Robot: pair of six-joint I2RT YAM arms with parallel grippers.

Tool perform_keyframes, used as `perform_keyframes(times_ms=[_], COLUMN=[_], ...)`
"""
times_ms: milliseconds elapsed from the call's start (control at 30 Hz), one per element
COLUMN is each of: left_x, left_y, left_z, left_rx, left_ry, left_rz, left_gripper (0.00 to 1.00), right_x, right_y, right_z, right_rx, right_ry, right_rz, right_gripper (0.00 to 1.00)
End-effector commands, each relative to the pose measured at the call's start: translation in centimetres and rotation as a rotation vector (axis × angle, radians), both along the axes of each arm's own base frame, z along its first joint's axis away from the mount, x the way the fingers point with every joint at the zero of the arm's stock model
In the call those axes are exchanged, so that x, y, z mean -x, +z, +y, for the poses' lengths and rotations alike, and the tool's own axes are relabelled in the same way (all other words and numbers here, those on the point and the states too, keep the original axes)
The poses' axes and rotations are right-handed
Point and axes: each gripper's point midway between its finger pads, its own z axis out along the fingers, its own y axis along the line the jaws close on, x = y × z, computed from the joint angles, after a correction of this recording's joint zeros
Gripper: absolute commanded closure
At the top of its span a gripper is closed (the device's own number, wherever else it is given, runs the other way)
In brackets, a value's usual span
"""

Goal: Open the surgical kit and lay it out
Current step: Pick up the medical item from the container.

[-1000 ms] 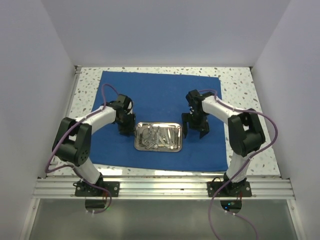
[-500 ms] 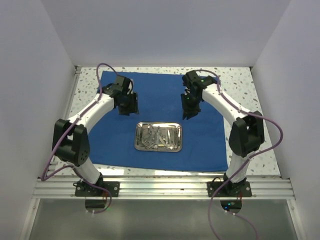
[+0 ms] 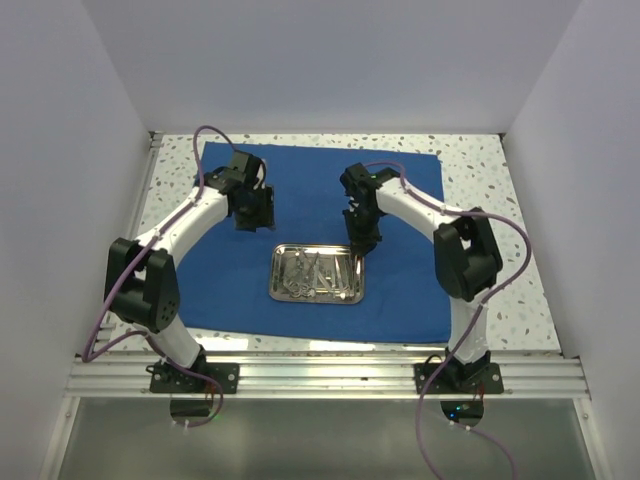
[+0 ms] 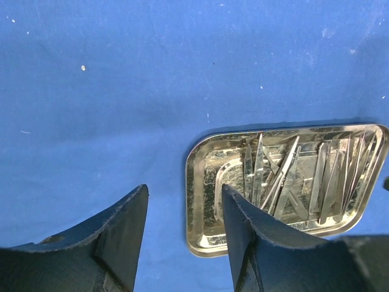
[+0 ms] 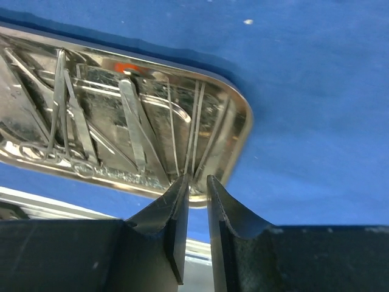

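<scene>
The right gripper, narrowed to a slim gap and empty, had swung inward to hang over the right end of the steel tray. The left gripper, partly open, had moved higher above the blue cloth. With the instruments still trayed mid-cloth, picking them out seemed next.

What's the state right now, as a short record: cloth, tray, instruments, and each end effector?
cloth: royal blue, spread flat
tray: steel, resting on the cloth, near-centre
instruments: thin metal pieces in the tray, none seen on the cloth
left end effector: open, above bare cloth at the tray's far-left, holding nothing
right end effector: narrow gap, over the tray's right end, nothing seen between its fingers
</scene>
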Motion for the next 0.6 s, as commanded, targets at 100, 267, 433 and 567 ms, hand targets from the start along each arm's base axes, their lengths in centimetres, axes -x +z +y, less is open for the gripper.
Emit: perform_keyframes(times_ms=[100, 267, 433, 567], left_x=[-0.9, -0.5, 0.4, 1.0], left_y=[2.8, 2.7, 2.7, 2.2], left_z=[-0.5, -1.1, -2.6, -3.8], left_rx=[0.009, 0.001, 0.016, 0.004], left_ry=[-0.061, -0.064, -0.065, -0.068], left_rz=[-0.088, -0.085, -0.071, -0.059], left_gripper=[0.46, 0.47, 0.47, 0.47], right_x=[0.6, 0.5, -0.2, -0.2], right_y=[-2.1, -3.7, -4.6, -6.2], right_z=[1.2, 0.4, 0.3, 0.1], right_rx=[-0.002, 0.038, 0.054, 0.059], right_ry=[-0.013, -0.005, -0.002, 0.004], right_rz=[0.037, 0.031, 0.001, -0.005], right_gripper=[0.79, 0.79, 0.73, 0.73])
